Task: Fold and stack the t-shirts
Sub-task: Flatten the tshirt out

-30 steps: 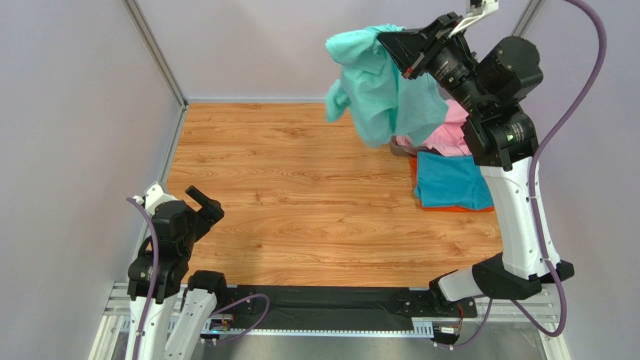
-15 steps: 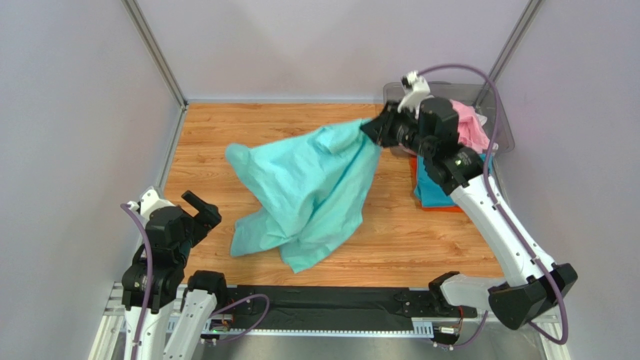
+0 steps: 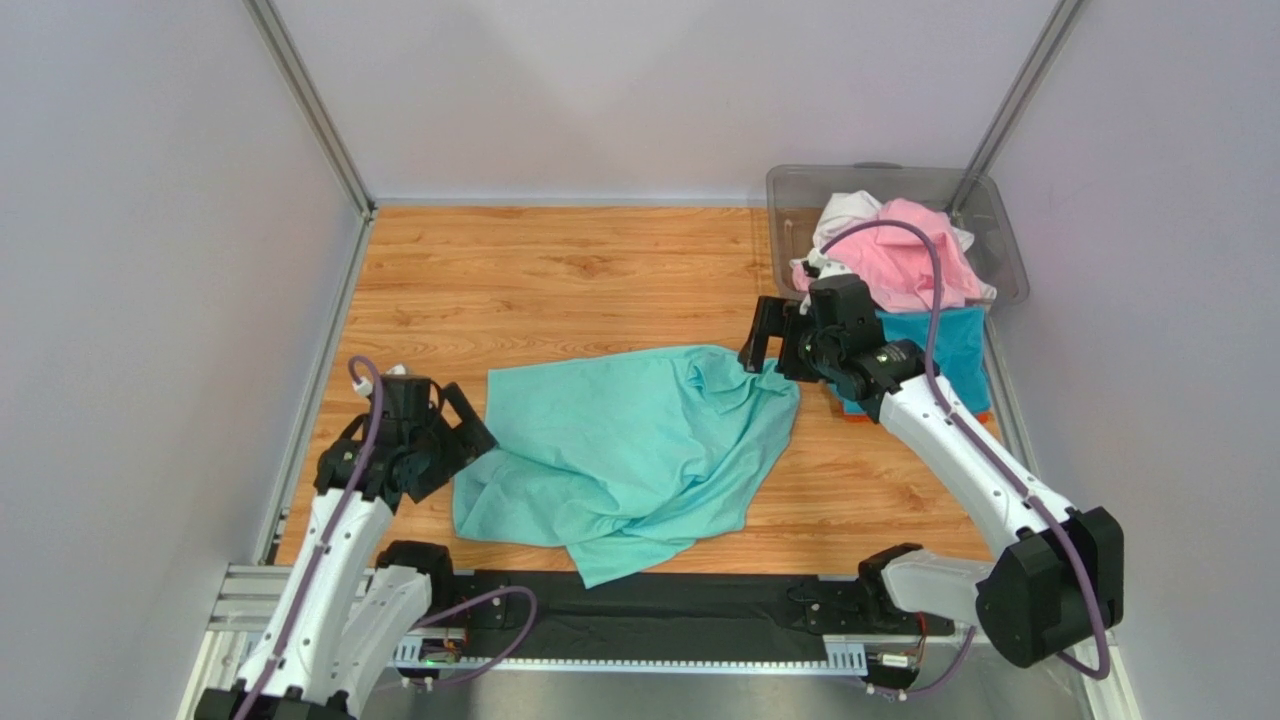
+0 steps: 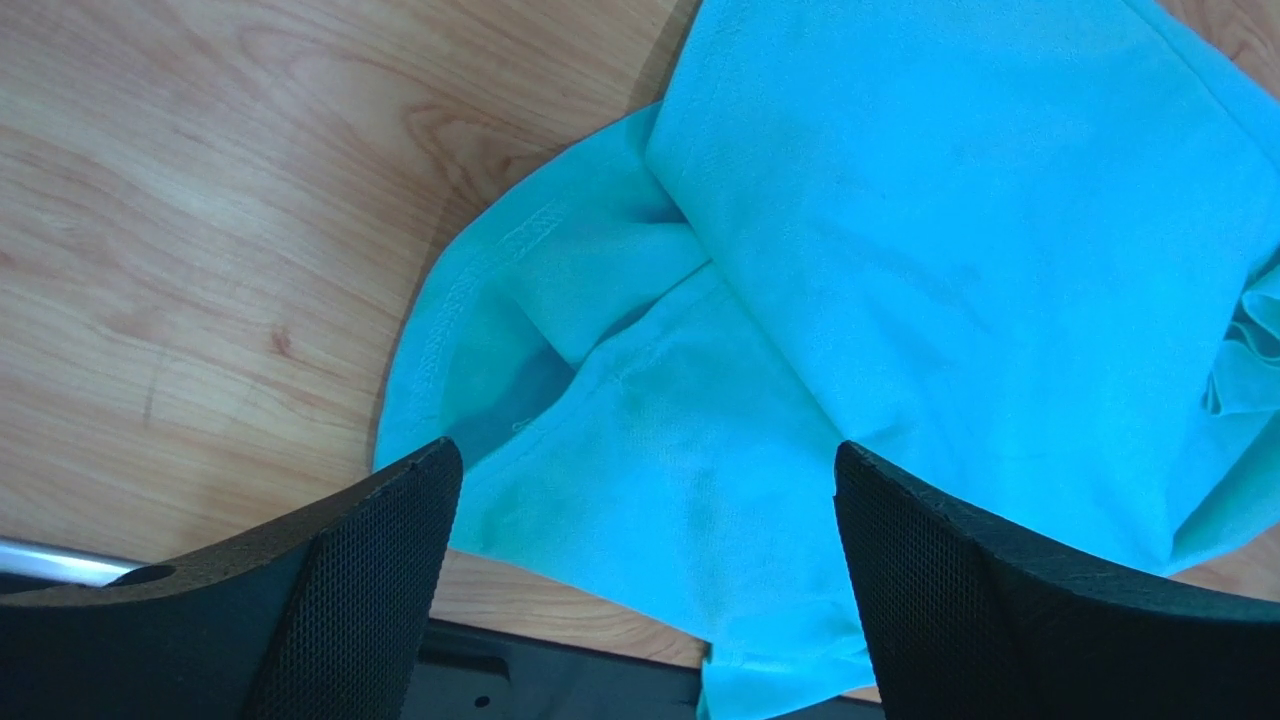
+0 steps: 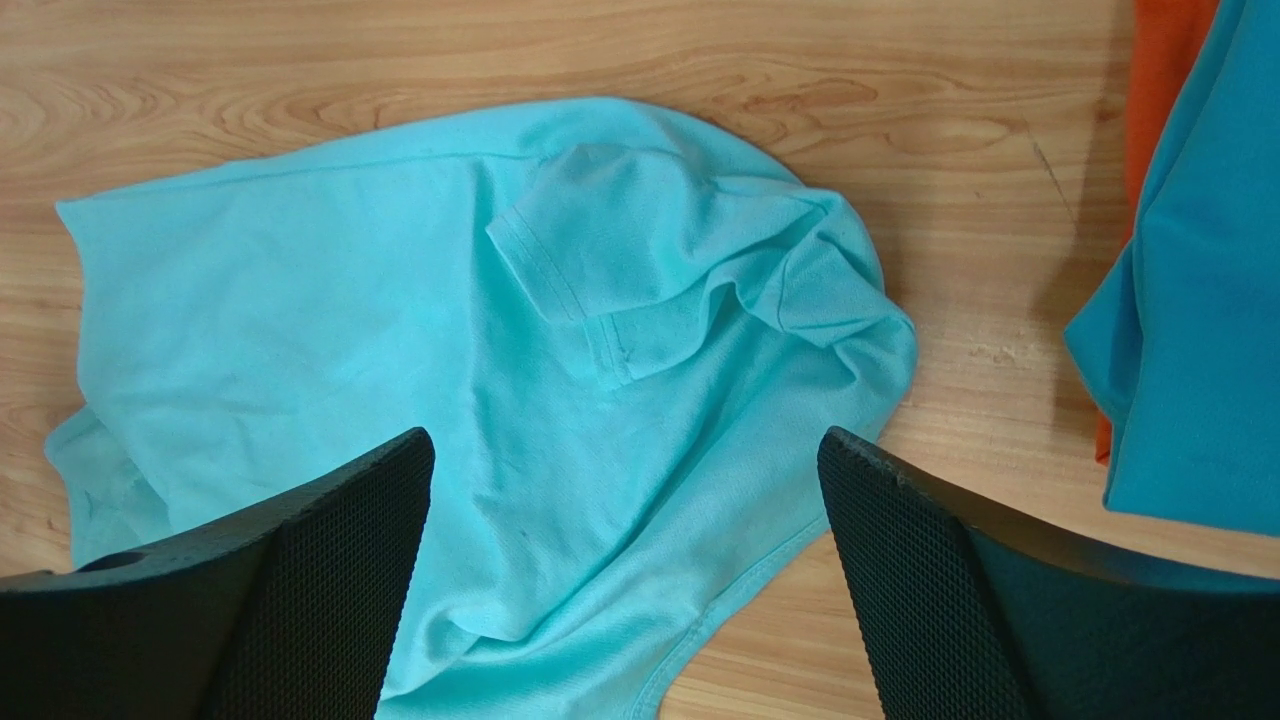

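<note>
- Found the mint green t-shirt (image 3: 631, 450) crumpled in the middle of the counter (image 3: 526, 270), held by nothing; judged spreading it flat as the step in hand.
- Noted the grey bin (image 3: 781, 188) far right, with a pink t-shirt (image 3: 917, 248) and a white t-shirt (image 3: 849, 210) inside.
- Noted the folded teal blue t-shirt (image 5: 1202, 300) upon the orange t-shirt (image 5: 1165, 60), near the cloth; could get dragged.
- Saw the left pincer (image 4: 643, 465) and the right pincer (image 5: 624, 450) spread apart, empty; needed next a hold on two corners.

Matt cloth t-shirt (image 3: 631, 450), wood-grain table (image 3: 526, 285)

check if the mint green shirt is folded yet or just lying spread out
Not folded: the mint green t-shirt lies loosely spread and rumpled on the table, one sleeve flopped over its body, edges uneven.
</note>
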You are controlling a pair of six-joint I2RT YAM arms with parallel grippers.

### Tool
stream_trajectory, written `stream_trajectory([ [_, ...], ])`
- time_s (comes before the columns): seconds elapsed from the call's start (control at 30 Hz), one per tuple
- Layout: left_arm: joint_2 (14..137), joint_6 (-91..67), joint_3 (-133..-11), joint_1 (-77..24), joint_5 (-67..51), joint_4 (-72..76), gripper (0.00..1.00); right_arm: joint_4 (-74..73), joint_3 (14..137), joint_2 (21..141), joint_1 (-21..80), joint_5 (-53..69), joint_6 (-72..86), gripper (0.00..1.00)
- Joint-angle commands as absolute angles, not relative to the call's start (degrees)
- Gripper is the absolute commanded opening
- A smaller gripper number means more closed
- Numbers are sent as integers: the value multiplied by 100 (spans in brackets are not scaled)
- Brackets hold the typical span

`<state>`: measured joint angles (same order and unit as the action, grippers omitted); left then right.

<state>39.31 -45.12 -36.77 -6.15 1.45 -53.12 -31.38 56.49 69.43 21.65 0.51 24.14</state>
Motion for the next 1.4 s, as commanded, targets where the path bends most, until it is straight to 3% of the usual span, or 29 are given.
stream_trajectory([
  [0.0, 4367, -4535, -3744, -580, -88, -4580, 100, -2989, 5485, 6855, 2223, 9, 2338, 100],
  [0.2, 5623, -4342, -3919, -580, -9, -3754, 90, -2637, 5589, 7277, 2583, -88, 2101, 100],
  [0.43, 7433, -4386, -4315, -580, -9, -3218, 74, -2382, 6205, 8602, 3146, -193, 1995, 96],
  [0.57, 8050, -4342, -4605, -571, -18, -2971, 71, -2391, 6468, 9113, 3357, -465, 1986, 95],
  [0.77, 8472, -4298, -5194, -519, 237, -2936, 73, -2382, 6750, 9465, 3401, -615, 1987, 95],
  [0.9, 8850, -4272, -5667, -475, 483, -3005, 81, -2487, 6987, 9764, 3401, -826, 1828, 94],
  [1.1, 9843, -4148, -6520, -369, 553, -3410, 79, -2549, 7233, 10063, 3410, -879, 1740, 90],
  [1.33, 10573, -4078, -7075, -343, 361, -3507, 61, -2566, 7225, 10213, 3419, -957, 1723, 88],
  [1.37, 10643, -4078, -7066, -343, 326, -3489, 51, -2566, 7207, 10222, 3419, -993, 1740, 87],
])
